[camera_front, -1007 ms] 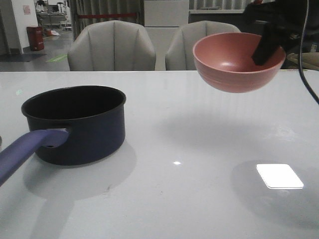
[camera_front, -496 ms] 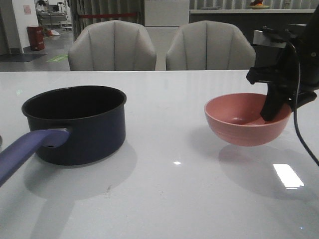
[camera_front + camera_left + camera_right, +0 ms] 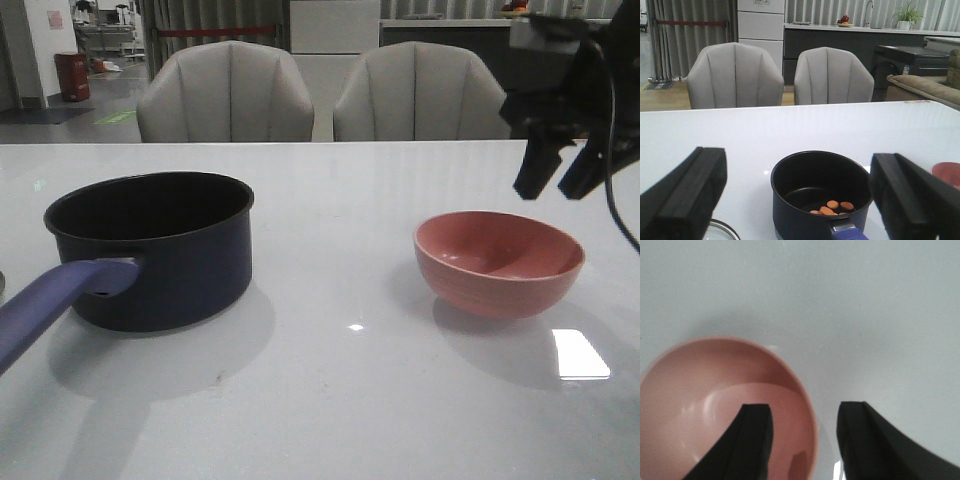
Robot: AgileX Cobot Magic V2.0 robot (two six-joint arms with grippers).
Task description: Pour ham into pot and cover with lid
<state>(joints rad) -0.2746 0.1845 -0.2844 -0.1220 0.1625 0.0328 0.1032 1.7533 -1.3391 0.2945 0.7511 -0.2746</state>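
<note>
Front view: pot [image 3: 150, 248] at left centre of frame, upright on the white table [image 3: 330, 400]; its handle [image 3: 55, 300] runs off the lower left edge, end cut off. From this angle the pot's inside is dark and the contents cannot be seen. Left wrist view shows the ham [image 3: 832, 207] lying on the pot floor, low centre of frame. A curved glass edge, probably the lid [image 3: 720, 231], shows at the bottom left, mostly cut off.

Pink bowl [image 3: 499, 262] sits on the table at right centre, apart from the pot. Right gripper [image 3: 560, 175] hangs above it at upper right, fingers spread, gripping nothing; arm body partly out of frame.

Left gripper [image 3: 800, 195]: fingers wide apart, nothing between them; not seen in the front view.

Table glossy, with a bright light patch [image 3: 580, 353] at lower right. Two grey chairs [image 3: 225, 92] behind it; curtains and a counter further back.
</note>
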